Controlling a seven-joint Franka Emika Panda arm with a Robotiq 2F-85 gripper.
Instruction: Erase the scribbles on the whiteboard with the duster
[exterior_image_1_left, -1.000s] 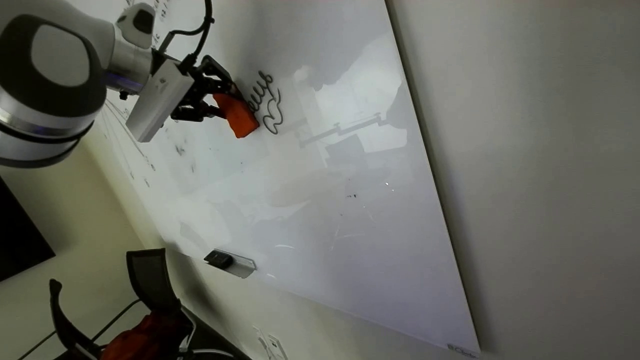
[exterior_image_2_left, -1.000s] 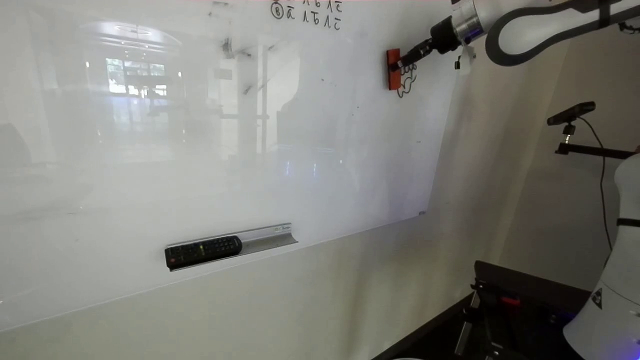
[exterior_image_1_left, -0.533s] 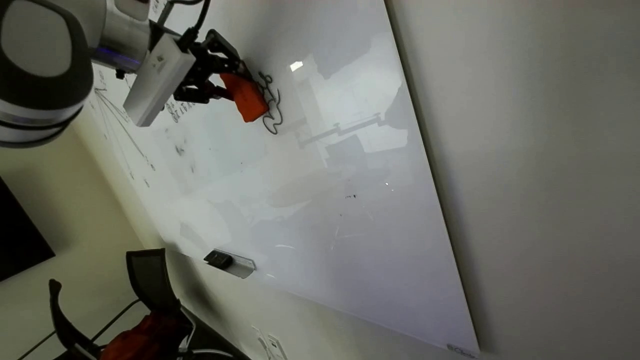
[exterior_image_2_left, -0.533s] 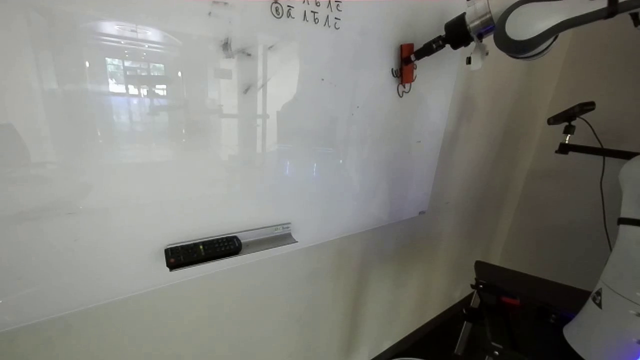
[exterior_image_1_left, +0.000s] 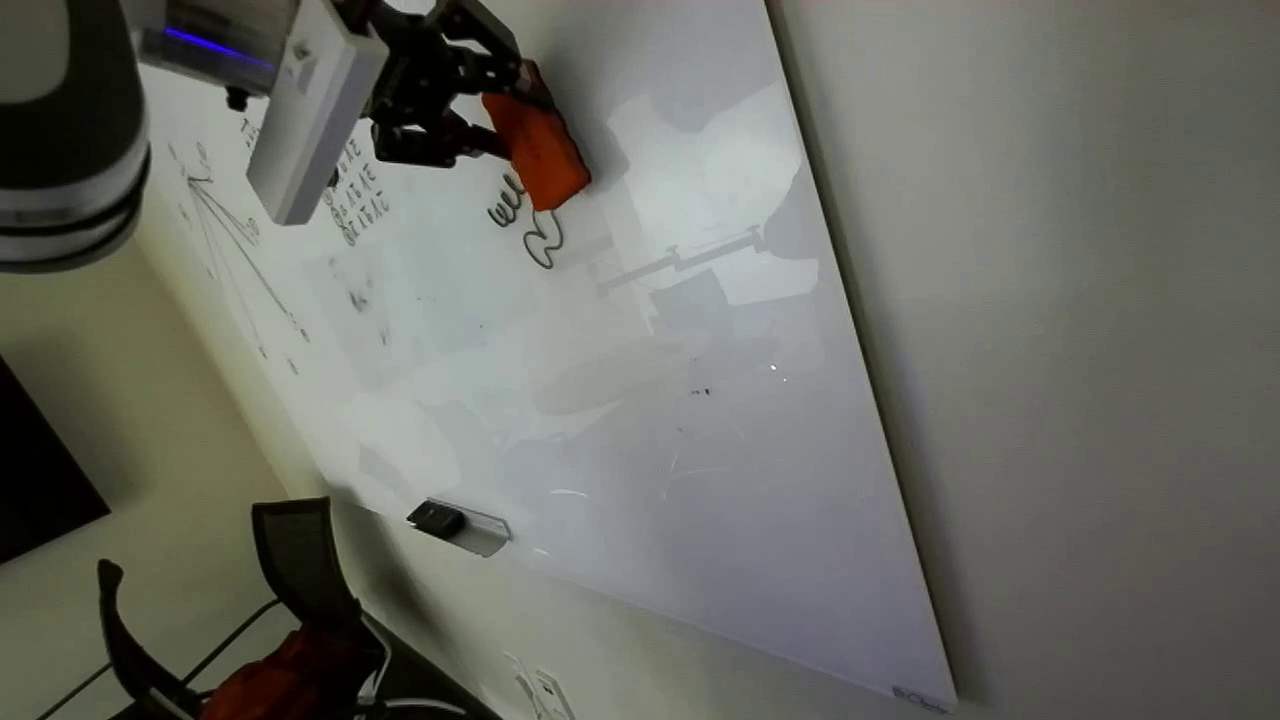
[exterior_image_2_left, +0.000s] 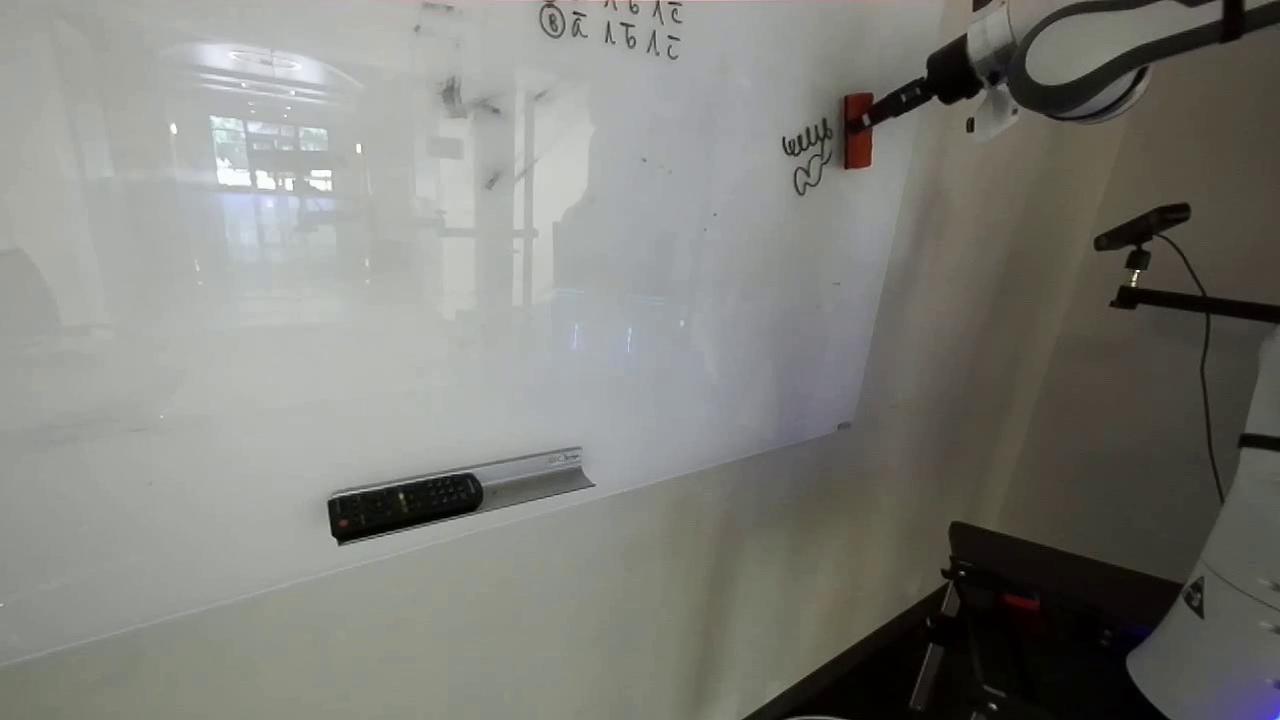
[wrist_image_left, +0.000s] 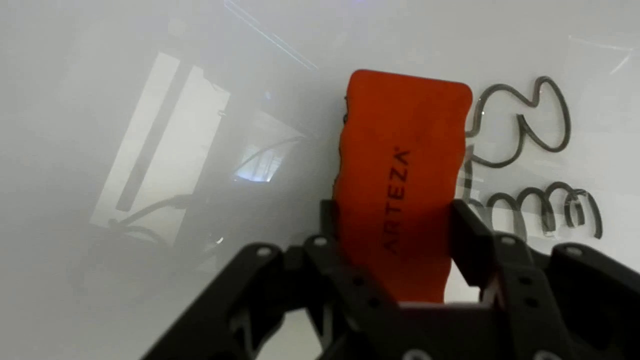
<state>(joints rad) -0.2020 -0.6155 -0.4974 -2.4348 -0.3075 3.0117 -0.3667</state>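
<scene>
The whiteboard (exterior_image_2_left: 650, 350) fills much of both exterior views. My gripper (wrist_image_left: 392, 222) is shut on the duster (wrist_image_left: 405, 125), a red-orange block gripped across its width, with a finger on each long side. In an exterior view the duster (exterior_image_2_left: 858, 150) stands upright, just right of the scribbles (exterior_image_2_left: 808, 150), between them and the board's side edge. Its face is toward the board; whether it touches the surface I cannot tell. Dark loops of the scribbles (wrist_image_left: 520, 130) show right of the duster in the wrist view. In an exterior view the duster (exterior_image_1_left: 540, 150) hides part of them.
A small tray (exterior_image_2_left: 535, 478) with a black remote (exterior_image_2_left: 410, 503) sits at the board's lower edge. Other writing (exterior_image_2_left: 615, 35) stands higher on the board. A camera on a bracket (exterior_image_2_left: 1142, 228) is at the right, and a chair (exterior_image_1_left: 300, 560) below the board.
The gripper has carried the duster across the scribbles toward the board's side edge. Marks it covered half a second ago show again, still dark. The grip is unchanged.
</scene>
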